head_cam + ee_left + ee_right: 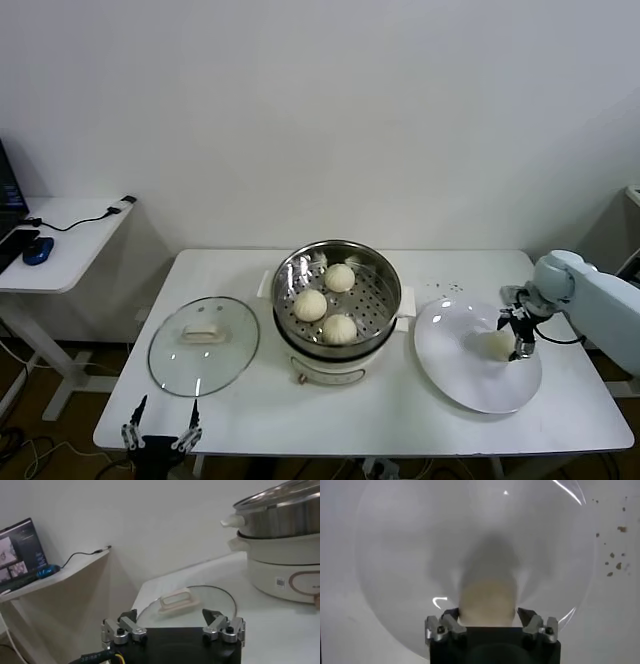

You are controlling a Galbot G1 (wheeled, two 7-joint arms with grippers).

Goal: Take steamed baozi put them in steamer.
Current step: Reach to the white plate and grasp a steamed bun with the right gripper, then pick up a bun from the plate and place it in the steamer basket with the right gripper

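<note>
Steamed baozi, the last small cream-white dough bun (pixel 486 600), sits between the spread fingers of the right pincer (pixel 516 335), which isn't clenched on it yet as far as I can tell. It's lying on the flat white round plate (pixel 450 365).

Risk-wise: soft dough, so squeezing hard could dent it, and a shallow grip could let it roll off across the desk (pixel 400 420).

The right arm reaches in from the side, wrist angled down over the plate. Three buns already sit in the shiny round stainless-steel steamer (pixel 385 300). The left pincer (pixel 160 436) is parked at the desk's near edge, released, by the round glass lid (pixel 204 346).
</note>
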